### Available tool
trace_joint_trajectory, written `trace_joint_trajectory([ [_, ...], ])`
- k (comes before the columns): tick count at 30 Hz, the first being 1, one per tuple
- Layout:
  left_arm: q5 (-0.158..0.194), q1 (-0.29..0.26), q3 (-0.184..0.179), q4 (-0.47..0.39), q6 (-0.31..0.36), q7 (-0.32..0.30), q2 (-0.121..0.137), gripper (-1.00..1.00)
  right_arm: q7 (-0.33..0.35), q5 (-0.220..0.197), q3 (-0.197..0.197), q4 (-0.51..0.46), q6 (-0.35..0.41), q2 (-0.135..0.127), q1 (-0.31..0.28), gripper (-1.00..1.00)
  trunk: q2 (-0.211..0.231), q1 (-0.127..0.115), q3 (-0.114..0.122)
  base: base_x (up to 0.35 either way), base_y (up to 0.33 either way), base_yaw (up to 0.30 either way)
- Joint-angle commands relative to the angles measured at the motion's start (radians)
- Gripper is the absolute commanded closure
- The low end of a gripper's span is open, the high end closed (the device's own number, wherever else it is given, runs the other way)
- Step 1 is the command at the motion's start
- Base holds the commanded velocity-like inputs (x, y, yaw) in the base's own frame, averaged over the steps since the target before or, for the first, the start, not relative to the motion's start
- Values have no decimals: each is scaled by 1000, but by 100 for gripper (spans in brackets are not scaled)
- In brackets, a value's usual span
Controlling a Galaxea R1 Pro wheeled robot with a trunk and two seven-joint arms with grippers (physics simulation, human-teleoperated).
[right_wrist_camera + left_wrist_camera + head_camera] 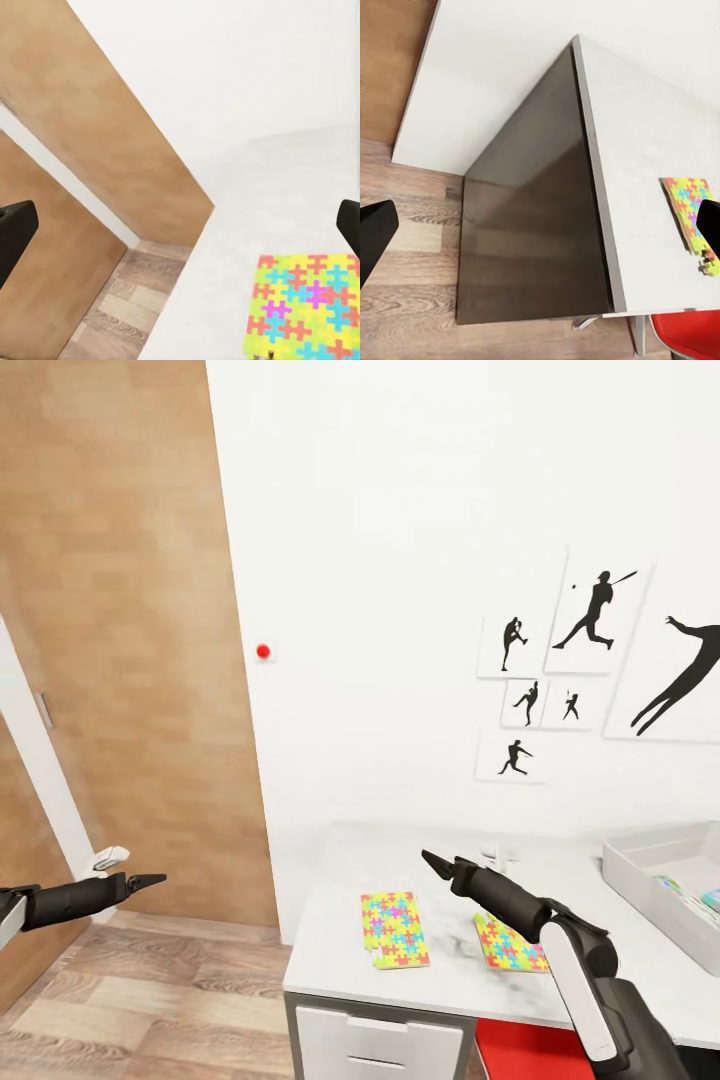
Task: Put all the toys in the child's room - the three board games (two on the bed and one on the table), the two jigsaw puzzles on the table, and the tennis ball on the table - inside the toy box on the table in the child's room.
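White wall behind; the right gripper point(434, 860) hangs with fingers spread and empty over the table point(330, 935), the left gripper point(150, 880) likewise but over the floor — two jigsaw puzzles point(396, 930) lie on the table: thin, probably floppy, best pinched at an edge.

table point(330, 945): smooth matt white-grey top | floor point(150, 1000): wood planks | door point(120, 610): matt wood grain

My table point(330, 930) is carrying two jigsaw puzzles point(395, 930), side by side, and a grey toy box point(640, 885)
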Motion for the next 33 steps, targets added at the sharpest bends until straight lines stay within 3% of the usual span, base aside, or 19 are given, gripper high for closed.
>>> trace_joint_trajectory([
  [1, -7, 0, 8, -1, 10, -4, -1, -100, -11, -4, -1, 0, 8, 6, 0, -100, -1, 0, -1, 0, 142, 0],
  [8, -6, 0, 8, -1, 10, -4, -2, -100, -147, -6, -1, 9, 79, 66, -12, -100, -1, 0, -1, 0, 139, 0],
  [11, -6, 0, 9, -1, 9, -5, -2, -100, -221, -8, 0, 17, 132, 92, -48, -100, -1, 0, -1, 0, 50, 0],
  [17, -7, 0, 10, -1, 9, -22, -1, -100, -360, -10, -1, 109, 263, 128, -208, -100, -1, 0, -1, 0, 19, 0],
  [20, -8, 0, 10, -1, 7, -39, 0, -100, -416, -11, -1, 225, 312, 140, -305, -100, -1, 0, -1, 0, 35, 0],
  [21, -8, 0, 10, -1, 7, -51, 0, -100, -444, -11, -4, 317, 328, 144, -363, -100, -1, 0, -1, 0, 128, 0],
  [26, -9, 0, 10, -1, 7, -70, 0, -100, -480, -12, -10, 521, 337, 140, -470, -100, -1, 0, -1, 0, 197, 0],
  [33, -11, 0, 9, -1, 5, -79, 1, -100, -495, -7, -14, 616, 333, 132, -520, -100, -1, 0, -1, 0, 119, 0],
])
